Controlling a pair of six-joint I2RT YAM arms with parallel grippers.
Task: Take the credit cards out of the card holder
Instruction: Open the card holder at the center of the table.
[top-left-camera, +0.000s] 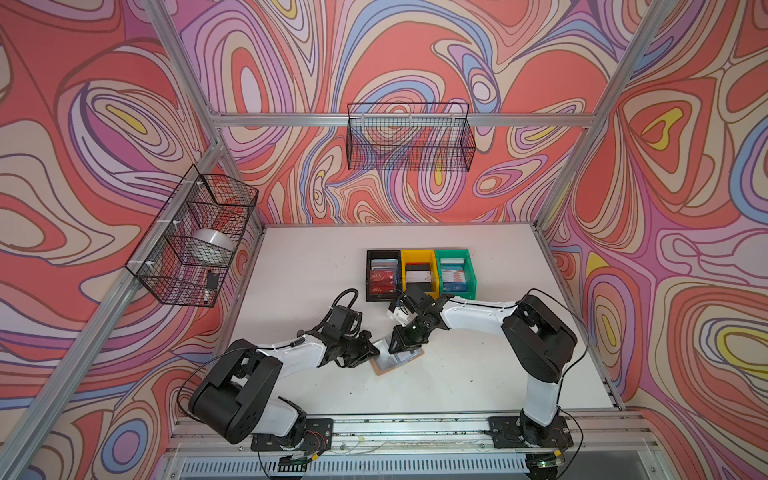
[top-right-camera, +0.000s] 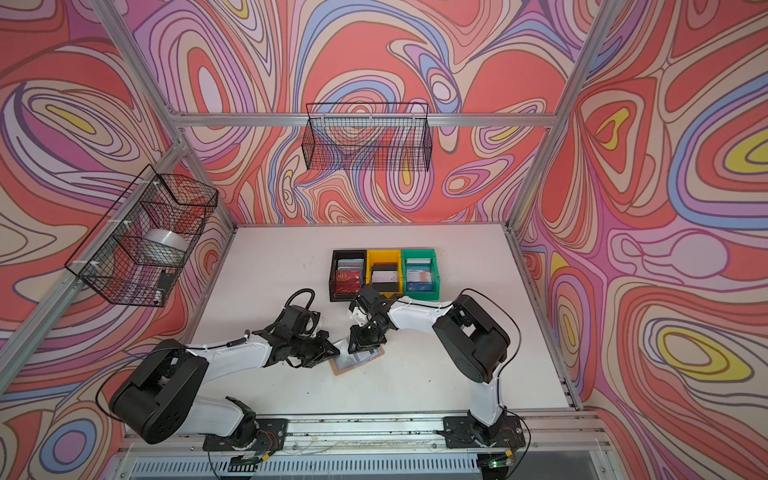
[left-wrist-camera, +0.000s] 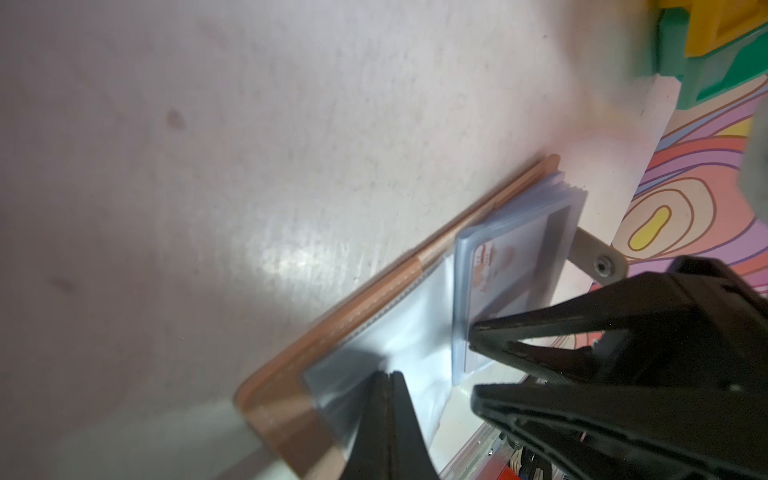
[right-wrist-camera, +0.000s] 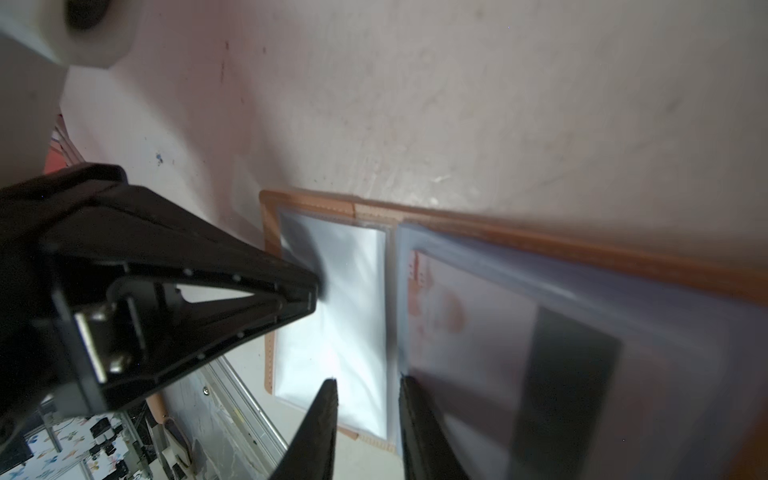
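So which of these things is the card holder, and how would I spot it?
On the white table, nearer the arms' bases than the black, yellow and green bins, the left gripper and right gripper meet over one flat thing. That is the card holder, lying open: a tan booklet with clear bluish sleeve pages, unlike the boxy bins.

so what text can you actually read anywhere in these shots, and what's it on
"VIP", upside down: on the red cards in the black bin.
"up": on the blue card in the green bin.
Reddish print on the card inside the card holder: too blurred to read.
Nothing else is readable.
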